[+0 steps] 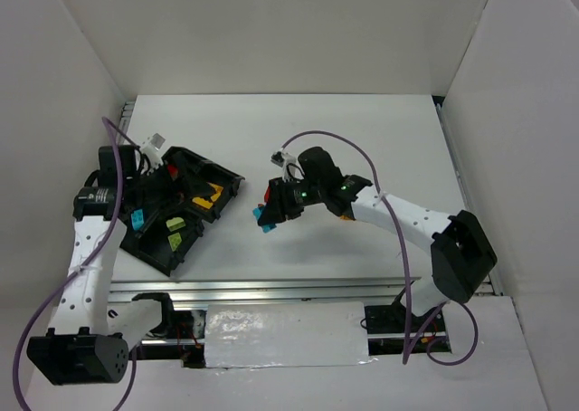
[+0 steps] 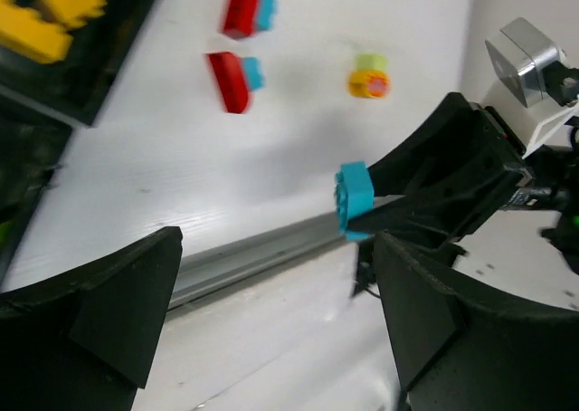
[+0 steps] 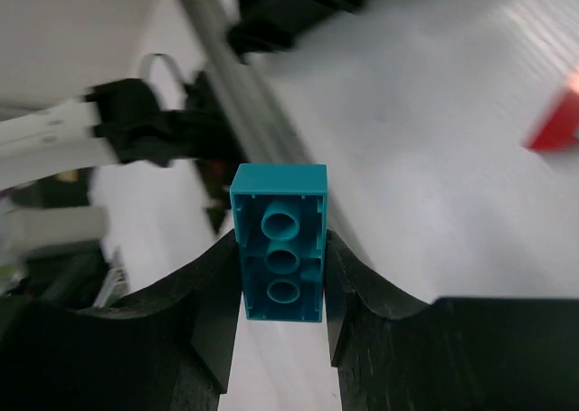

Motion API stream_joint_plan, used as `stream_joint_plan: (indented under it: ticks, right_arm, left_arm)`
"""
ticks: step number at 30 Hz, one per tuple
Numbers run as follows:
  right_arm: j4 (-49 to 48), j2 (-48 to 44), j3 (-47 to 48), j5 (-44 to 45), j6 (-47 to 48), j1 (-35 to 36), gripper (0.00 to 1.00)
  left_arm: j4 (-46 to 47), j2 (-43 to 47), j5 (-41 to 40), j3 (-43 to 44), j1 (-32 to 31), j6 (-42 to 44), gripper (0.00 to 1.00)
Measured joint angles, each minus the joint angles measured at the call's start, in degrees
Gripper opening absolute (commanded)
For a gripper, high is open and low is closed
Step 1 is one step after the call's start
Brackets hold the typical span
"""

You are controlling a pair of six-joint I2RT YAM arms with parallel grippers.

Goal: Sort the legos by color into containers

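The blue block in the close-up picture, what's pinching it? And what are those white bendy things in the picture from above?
Those bendy things are two robot arms, the left arm and the right arm. One picture looks down from above. The other two come from little cameras on the arms' wrists. The right gripper, a claw with two fingers, is pinching the blue block. The left gripper is open and holds nothing. It is near the black tray, which has yellow bricks and green bricks in separate boxes. Red bricks and a small orange and green piece lie on the white table.
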State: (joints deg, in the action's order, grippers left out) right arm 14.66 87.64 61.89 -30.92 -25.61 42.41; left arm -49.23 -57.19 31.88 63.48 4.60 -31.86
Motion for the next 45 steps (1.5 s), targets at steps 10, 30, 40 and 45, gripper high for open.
stream_joint_plan:
  ticks: [10,30,40,45]
  right_arm:
    - [-28.44,-2.40,-4.66,-25.22,-16.76,-0.35,0.00]
    - [-68.70,-1.77,-9.60,-33.16,-48.11,-1.81,0.01]
    - [-69.26,-0.55,-9.35,-32.81,-48.87,-1.81,0.01]
    - [-70.31,-0.22,-9.07,-32.94,-49.57,-2.23,0.01]
  left_arm:
    - [20.13,-0.37,13.25,-5.77,-12.52,-14.78,0.99]
    - [48.19,3.76,26.18,-13.22,-17.00,-28.87,0.77]
    - [52.43,2.19,26.34,-12.85,-19.78,-31.10,0.42]
    - [52.94,1.42,26.08,-12.59,-19.93,-31.39,0.51]
